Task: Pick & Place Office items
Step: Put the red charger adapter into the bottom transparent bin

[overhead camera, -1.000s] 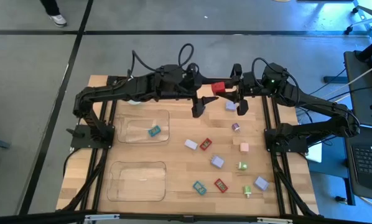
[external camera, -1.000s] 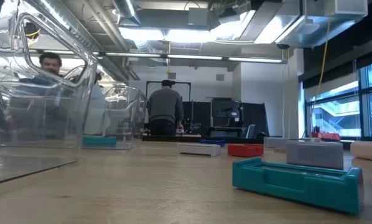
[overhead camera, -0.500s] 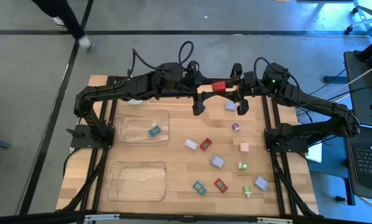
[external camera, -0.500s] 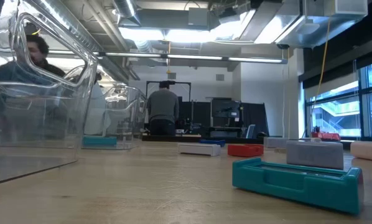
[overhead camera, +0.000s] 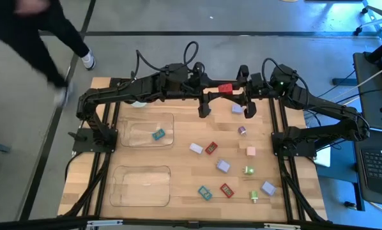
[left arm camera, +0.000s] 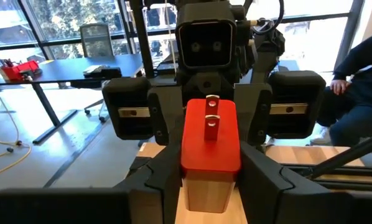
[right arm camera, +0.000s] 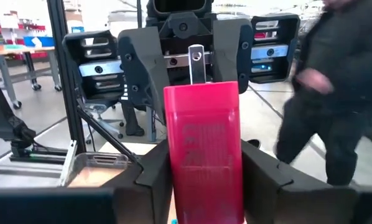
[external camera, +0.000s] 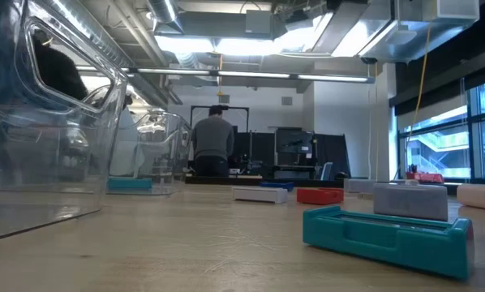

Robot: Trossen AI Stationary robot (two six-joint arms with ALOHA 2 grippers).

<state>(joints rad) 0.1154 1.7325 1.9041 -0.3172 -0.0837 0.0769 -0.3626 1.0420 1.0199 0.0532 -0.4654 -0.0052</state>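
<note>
Left hand (overhead camera: 211,90) closed on red piece (overhead camera: 225,89); teal piece (overhead camera: 158,135) in tray (overhead camera: 132,124).

Scattered small coloured blocks (overhead camera: 223,167) crowd the wooden surface (overhead camera: 186,131) right of two clear shallow plastic trays (overhead camera: 150,131); its middle strip holds some too

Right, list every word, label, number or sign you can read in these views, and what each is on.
None can be read.
Red piece held between both grippers: faint raised marks on its face in the right wrist view, too blurred to read.
Teal piece in the low view: no print shows.
Shelf items in the room behind: too small to read.
</note>
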